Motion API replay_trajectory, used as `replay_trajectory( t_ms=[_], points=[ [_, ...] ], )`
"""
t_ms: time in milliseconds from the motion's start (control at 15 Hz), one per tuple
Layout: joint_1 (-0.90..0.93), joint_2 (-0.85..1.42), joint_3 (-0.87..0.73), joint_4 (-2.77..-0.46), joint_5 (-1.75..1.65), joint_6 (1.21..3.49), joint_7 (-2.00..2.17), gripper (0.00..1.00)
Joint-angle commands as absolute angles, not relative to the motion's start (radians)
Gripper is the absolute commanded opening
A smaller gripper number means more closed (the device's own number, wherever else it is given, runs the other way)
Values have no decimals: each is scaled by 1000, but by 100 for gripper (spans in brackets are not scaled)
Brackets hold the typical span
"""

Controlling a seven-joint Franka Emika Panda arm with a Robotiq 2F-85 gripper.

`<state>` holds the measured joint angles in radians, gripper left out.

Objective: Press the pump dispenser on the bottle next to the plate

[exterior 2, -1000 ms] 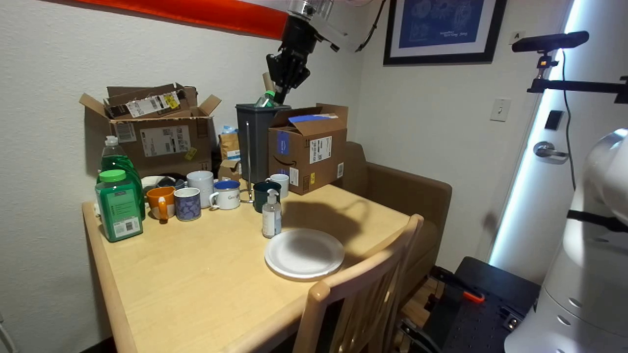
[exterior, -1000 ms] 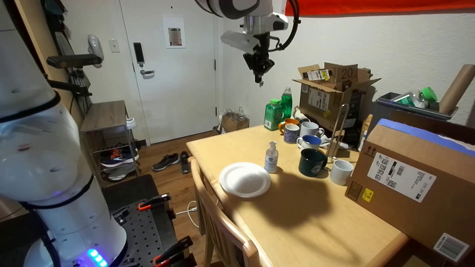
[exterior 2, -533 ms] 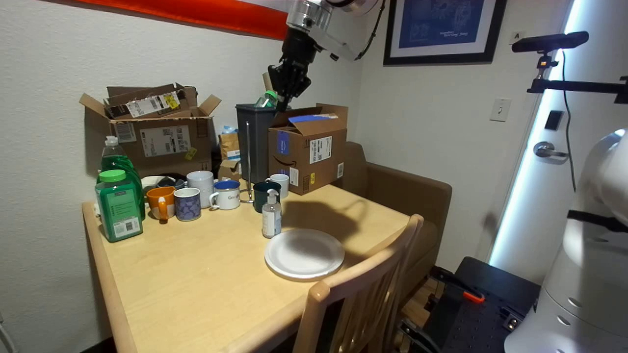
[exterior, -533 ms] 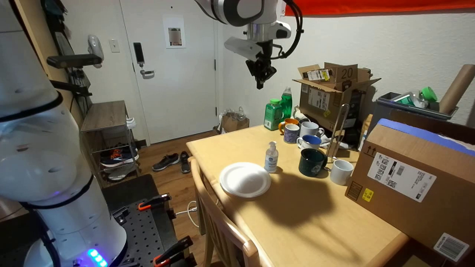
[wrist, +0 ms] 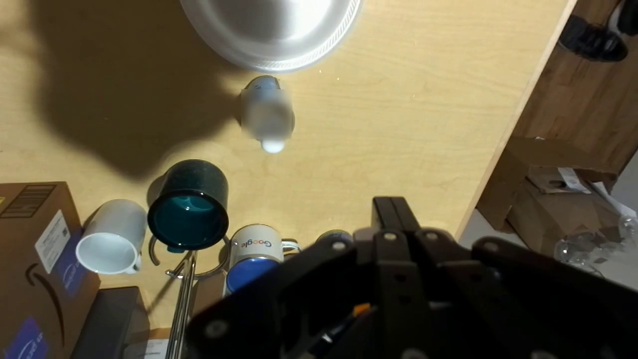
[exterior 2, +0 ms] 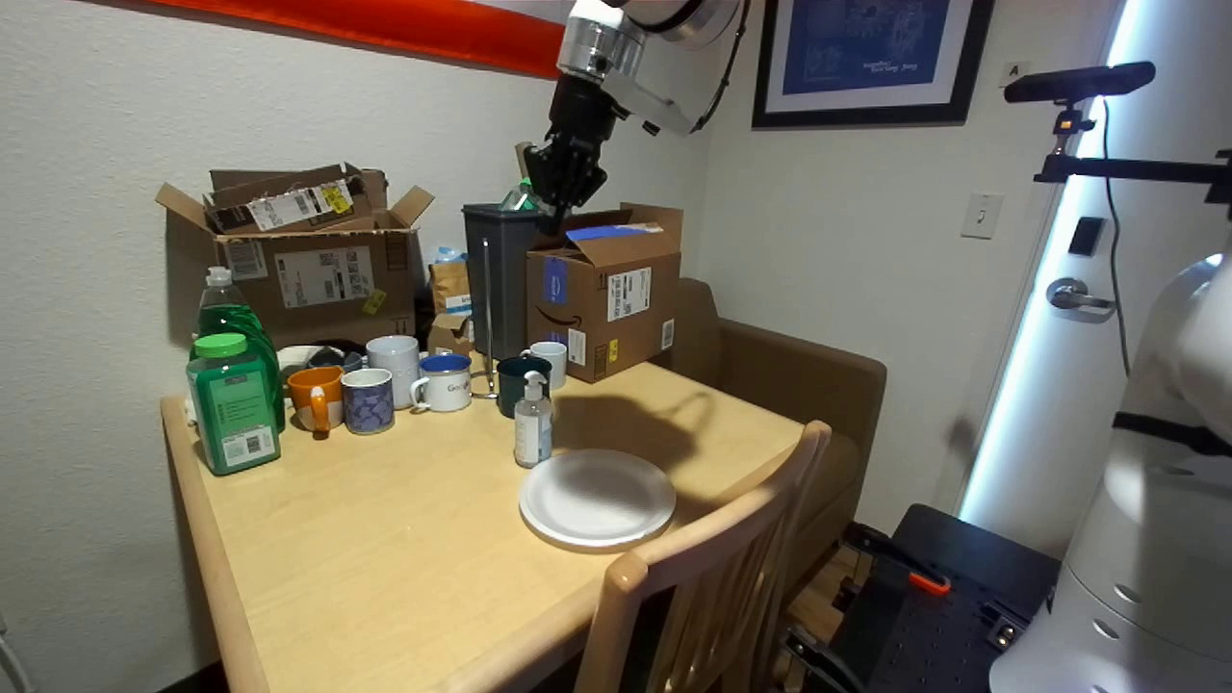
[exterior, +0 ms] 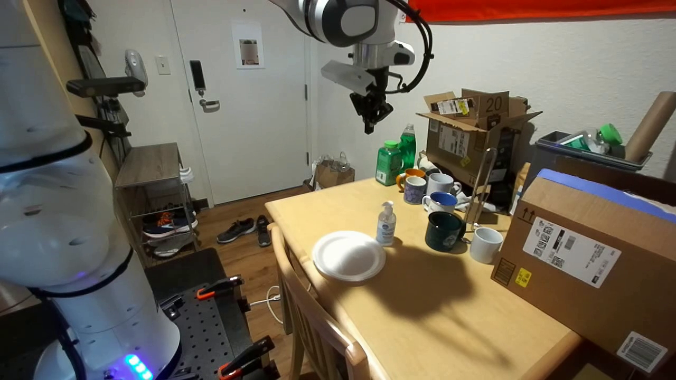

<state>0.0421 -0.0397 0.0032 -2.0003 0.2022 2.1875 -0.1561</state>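
Reading left to right in an exterior view, we find a round white plate (exterior: 348, 256); our black claw (exterior: 369, 129) up high, tips together and empty; then, just beside the plate, an upright slim translucent bottle (exterior: 386, 231) topped by a pale pump dispenser (exterior: 388, 207). We expect a light, slick, tip-prone bottle and springy pump, best pressed straight down at its crown.

The wrist view's top edge crops the round white plate (wrist: 271, 30); just beside it, the slim translucent pump bottle (wrist: 267, 110) is partly blurred. In an exterior view, this bottle partly hides the round dark-green mug (exterior 2: 507, 390).
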Motion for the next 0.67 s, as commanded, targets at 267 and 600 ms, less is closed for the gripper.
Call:
replay_trajectory(
  t_ms=[267, 600],
  points=[
    [37, -39, 9, -1998, 202, 2185, -155, 0],
    [34, -26, 4, -2000, 230, 2204, -175, 0]
  ],
)
